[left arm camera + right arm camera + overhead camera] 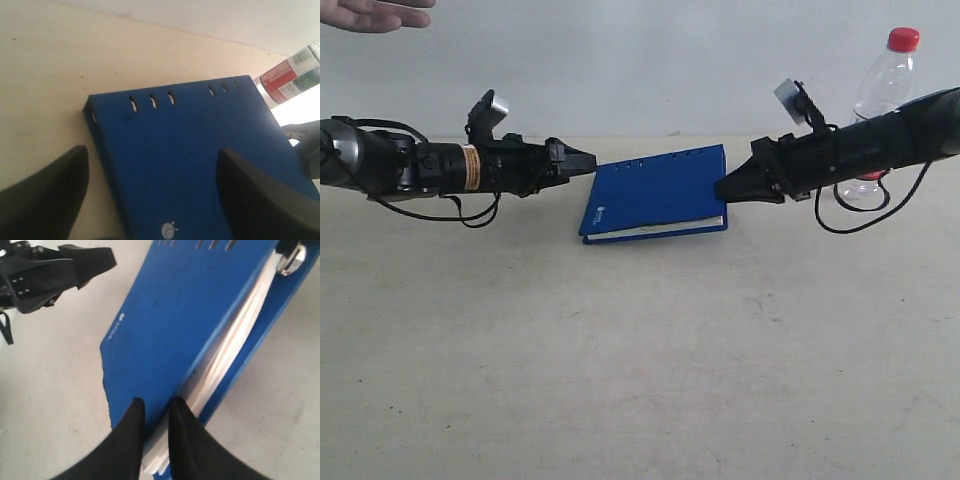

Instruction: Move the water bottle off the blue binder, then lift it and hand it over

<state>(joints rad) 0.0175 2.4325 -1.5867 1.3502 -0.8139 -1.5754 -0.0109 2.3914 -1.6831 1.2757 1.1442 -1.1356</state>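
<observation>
The water bottle [886,85] stands on the surface [640,350] behind my right tool [725,188], off the blue binder [655,190], so I judge lifting the binder is next. That tool is nearly closed at the binder's edge; I cannot tell if it grips. My left tool [588,163] gapes empty at the opposite edge and needs to close.

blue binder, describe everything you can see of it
The blue binder is a thin, deep-blue, hard-looking folder lying closed but tilted, its right side raised off the beige table. A row of punched slots runs along its far edge, a small white logo sits near a corner, and white pages show between the covers beside a shiny metal fitting. Nothing rests on top. The right gripper, nearly shut, meets its right edge; the open left gripper sits at its left far corner, contact unclear.
</observation>
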